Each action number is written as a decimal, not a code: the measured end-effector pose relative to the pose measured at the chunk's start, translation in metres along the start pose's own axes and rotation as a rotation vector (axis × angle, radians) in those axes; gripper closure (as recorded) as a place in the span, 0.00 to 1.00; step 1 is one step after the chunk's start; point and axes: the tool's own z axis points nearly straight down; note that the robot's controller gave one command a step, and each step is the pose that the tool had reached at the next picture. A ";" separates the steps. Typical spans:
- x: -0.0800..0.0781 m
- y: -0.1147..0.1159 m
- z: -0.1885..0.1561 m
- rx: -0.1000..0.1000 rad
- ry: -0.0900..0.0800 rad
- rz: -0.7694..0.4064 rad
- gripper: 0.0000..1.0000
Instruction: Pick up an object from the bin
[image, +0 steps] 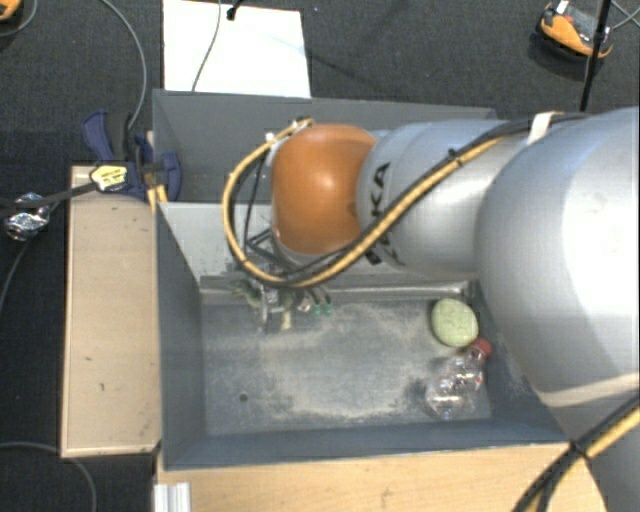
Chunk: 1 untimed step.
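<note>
Hanging below the arm's orange cover, the gripper sits low over the bare floor of the bin, close to the back wall and toward the left. Whether it is spread or closed I cannot tell, since the cover hides most of it. Two things lie well apart from it at the bin's right end: a pale green round thing and, just beside it toward the near wall, a clear bottle with a red cap, lying on its side.
</note>
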 end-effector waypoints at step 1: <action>0.000 0.000 -0.011 0.000 0.002 0.001 1.00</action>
